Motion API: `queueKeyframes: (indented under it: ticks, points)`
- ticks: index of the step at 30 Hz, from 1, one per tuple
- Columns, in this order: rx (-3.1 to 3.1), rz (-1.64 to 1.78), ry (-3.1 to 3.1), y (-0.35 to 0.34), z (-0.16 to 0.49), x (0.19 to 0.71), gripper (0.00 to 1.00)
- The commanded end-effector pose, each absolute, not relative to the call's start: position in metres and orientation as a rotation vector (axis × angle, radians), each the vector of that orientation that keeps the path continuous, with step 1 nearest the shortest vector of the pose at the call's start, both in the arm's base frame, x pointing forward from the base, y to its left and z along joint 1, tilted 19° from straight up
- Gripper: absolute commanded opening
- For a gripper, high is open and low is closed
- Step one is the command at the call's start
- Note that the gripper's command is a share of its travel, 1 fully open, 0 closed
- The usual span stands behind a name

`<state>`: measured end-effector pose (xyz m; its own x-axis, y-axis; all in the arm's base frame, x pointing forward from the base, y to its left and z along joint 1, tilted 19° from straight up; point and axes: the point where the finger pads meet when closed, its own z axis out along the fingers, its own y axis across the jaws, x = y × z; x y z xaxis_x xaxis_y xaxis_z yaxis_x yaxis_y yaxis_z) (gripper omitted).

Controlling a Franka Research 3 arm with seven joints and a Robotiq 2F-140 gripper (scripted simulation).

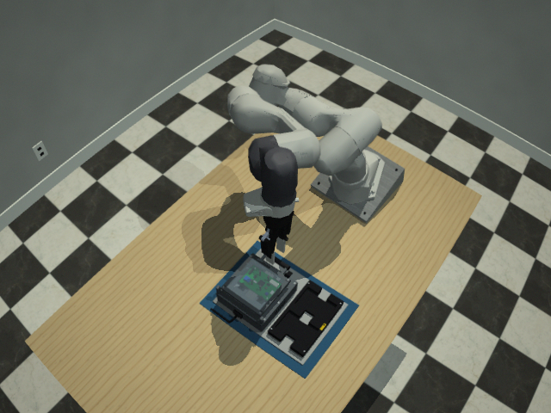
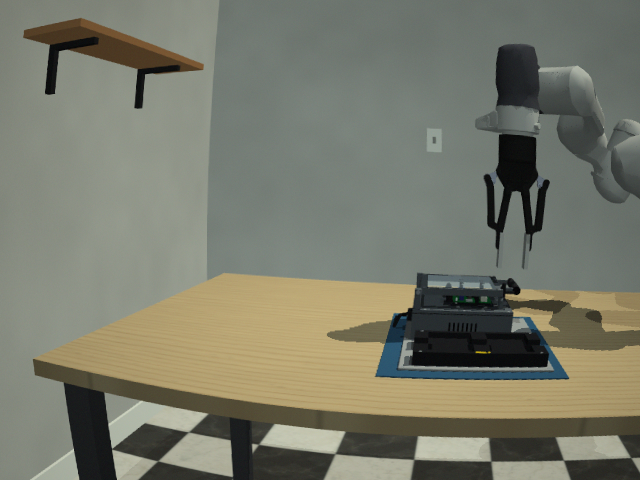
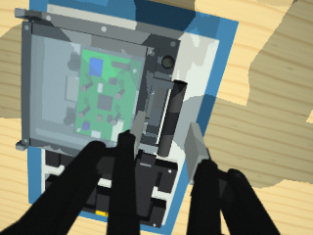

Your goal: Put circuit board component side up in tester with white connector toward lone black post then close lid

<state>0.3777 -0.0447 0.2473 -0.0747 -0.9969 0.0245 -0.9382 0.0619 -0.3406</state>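
The pale wood-grain worktop [image 2: 206, 330] carries a flat blue mat [image 2: 388, 367], apparently there to keep tester and tray together in fixed places. Well below the fingers sits the grey, boxy tester [image 2: 460, 315]. Its clear lid [image 3: 54, 93] is down over the nest, so the job looks close to finished, though whether the latch has caught cannot be told. The black tray [image 1: 306, 321], blocky with square cut-outs, lies beside the tester and holds nothing. Under the lid, below and to one side of the fingers, the green circuit board [image 3: 105, 95] lies flat with its small grey and blue parts facing up. The gripper [image 2: 511, 255] hangs clear above the tester's edge, its slim, grey-tipped fingers partly apart and holding nothing.
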Motion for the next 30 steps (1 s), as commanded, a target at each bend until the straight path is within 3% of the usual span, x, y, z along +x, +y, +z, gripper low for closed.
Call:
queueKeyframes:
  ticks: [1,27,28,30]
  points:
    - [-1.977,-0.382,2.13,-0.043,0.257,0.37,0.3]
    - [-1.977,-0.382,2.13,-0.041,0.288,0.359,0.3]
    - [-1.977,-0.382,2.13,-0.041,0.288,0.359,1.0]
    - [-1.977,-0.382,2.13,-0.041,0.288,0.359,1.0]
